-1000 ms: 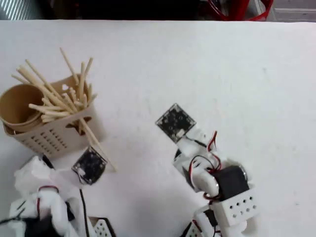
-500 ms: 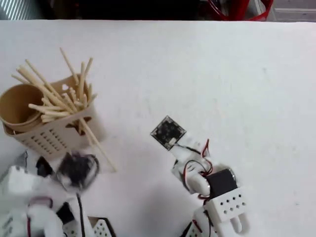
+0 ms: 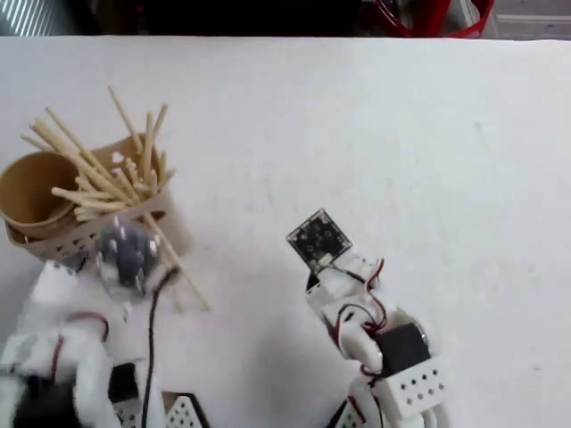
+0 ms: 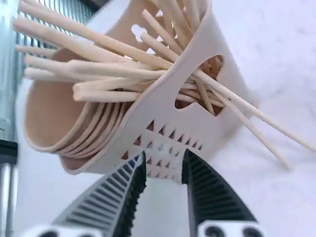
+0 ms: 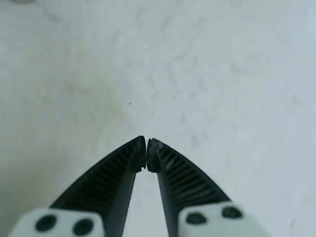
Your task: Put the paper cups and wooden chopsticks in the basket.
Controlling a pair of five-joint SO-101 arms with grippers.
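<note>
A beige perforated basket [image 3: 78,248] stands at the table's left. Stacked paper cups [image 3: 31,192] sit in its left half and a bundle of wooden chopsticks [image 3: 100,174] juts out of it at many angles. Two chopsticks lean out through the opening in the basket's side down to the table. In the left wrist view, my left gripper [image 4: 164,160] is open by a narrow gap, close in front of the basket wall [image 4: 197,123], below the cups [image 4: 54,118] and chopsticks [image 4: 108,69]. My right gripper [image 5: 146,144] is shut over bare table, holding nothing.
The right arm [image 3: 375,334] sits at the table's lower middle, the left arm [image 3: 62,348] at the lower left beside the basket. A red object [image 3: 428,20] lies beyond the far edge. White tabletop [image 3: 401,143] spreads to the right.
The left arm has swung up and left toward the basket, its wrist now right at the basket's front wall. The right arm shifted slightly.
</note>
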